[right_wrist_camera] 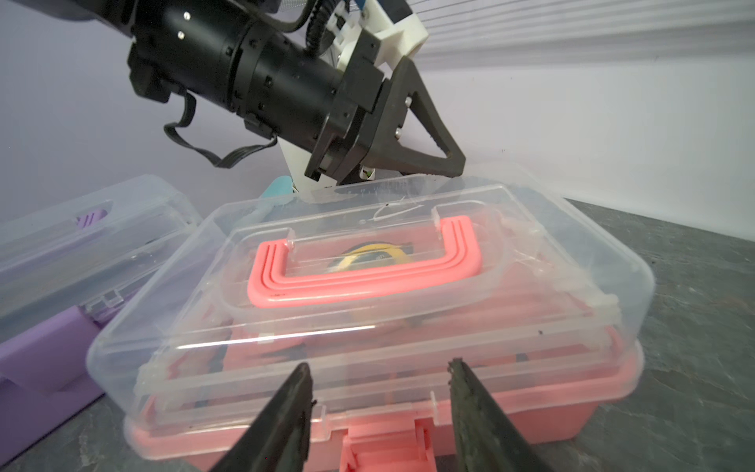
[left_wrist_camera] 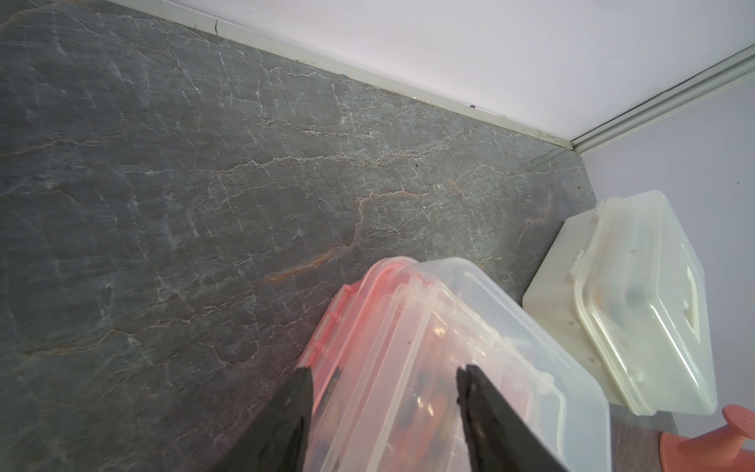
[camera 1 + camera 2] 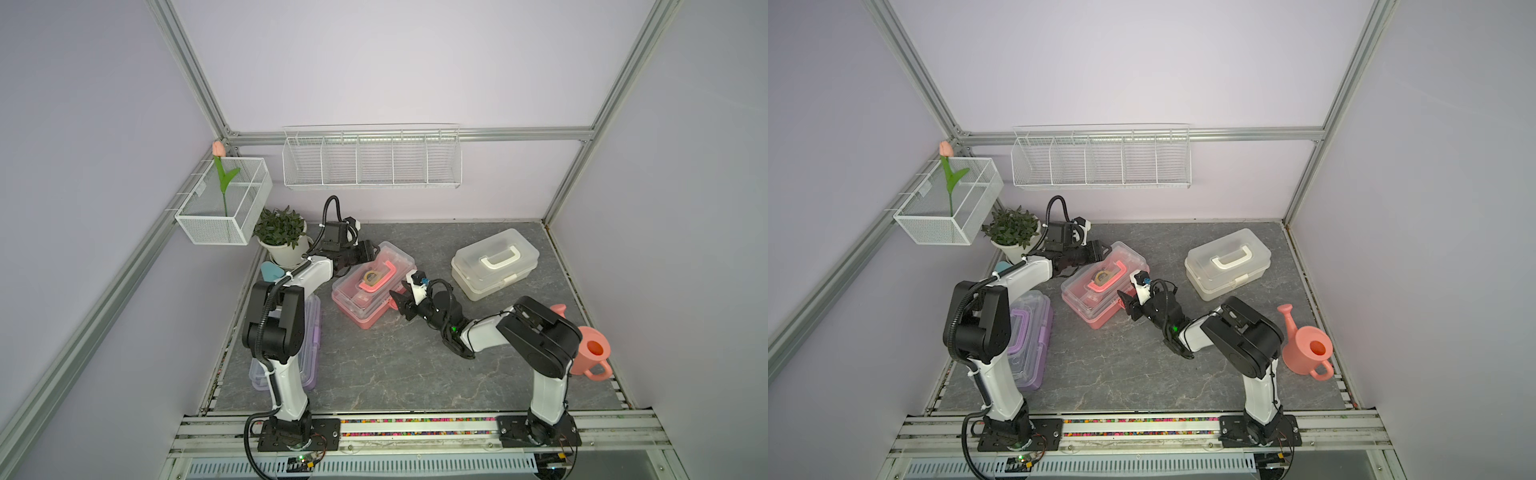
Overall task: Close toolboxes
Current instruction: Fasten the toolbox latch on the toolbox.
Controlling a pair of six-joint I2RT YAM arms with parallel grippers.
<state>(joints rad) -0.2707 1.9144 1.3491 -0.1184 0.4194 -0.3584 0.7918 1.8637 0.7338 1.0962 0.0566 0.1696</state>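
The pink toolbox (image 3: 372, 286) is set centrally on the surface (image 3: 374, 374), lid down. The left fingers (image 2: 286, 417) are spread over its rear edge, the right fingers (image 1: 282, 412) spread before its latch (image 1: 384, 449); nothing is gripped.

Left gripper (image 2: 384, 370) jaws apart; right gripper (image 1: 380, 363) opposite, facing it, jaws apart.

Pink toolbox (image 3: 372, 286): middle of desk (image 3: 374, 374), set at a slant. Clear lid down over pink base, pink handle (image 1: 363, 265) folded flat on top.
White toolbox (image 3: 494, 264): back right, well apart from the pink one. Lid shut, white handle (image 3: 500, 257) lying flat.
Purple toolbox (image 3: 1030, 336): front left, clear lid over purple base. Partly hidden; cannot tell whether fully shut.
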